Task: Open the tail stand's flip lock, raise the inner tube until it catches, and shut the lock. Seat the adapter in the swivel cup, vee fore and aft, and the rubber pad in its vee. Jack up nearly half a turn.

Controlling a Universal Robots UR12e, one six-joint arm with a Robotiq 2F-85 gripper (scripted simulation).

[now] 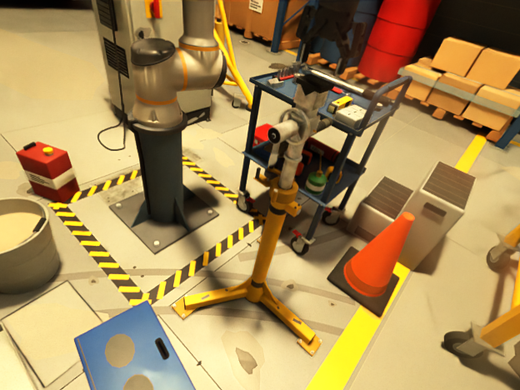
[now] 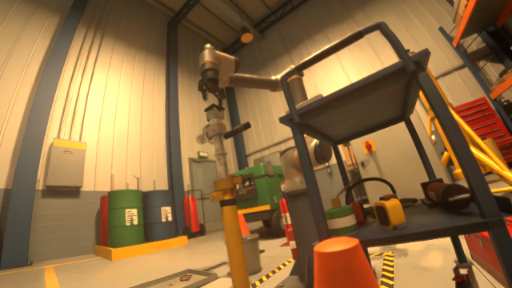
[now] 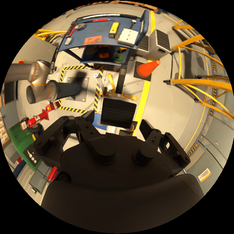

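Note:
My gripper [image 2: 212, 95] [image 3: 119, 123] hangs open and empty just above the top of the tail stand. Below it the black ribbed rubber pad [image 3: 117, 112] [image 2: 213, 108] sits on the adapter [image 1: 308, 100] at the stand's head. The yellow tail stand [image 1: 264, 247] rests on its tripod feet on the floor, its grey inner tube [image 2: 219, 158] raised out of the yellow outer tube, with the flip lock collar [image 1: 285, 201] at the joint. A grey jack handle [image 1: 285, 130] [image 2: 237, 130] sticks out sideways below the head.
Behind the stand is a blue tool cart [image 1: 327, 126] with tools on its shelves. An orange cone [image 1: 378, 260] and a grey box [image 1: 424, 205] stand to the right. My arm's pedestal [image 1: 161, 184] rises on the left, with a blue panel [image 1: 130, 352] lying in front.

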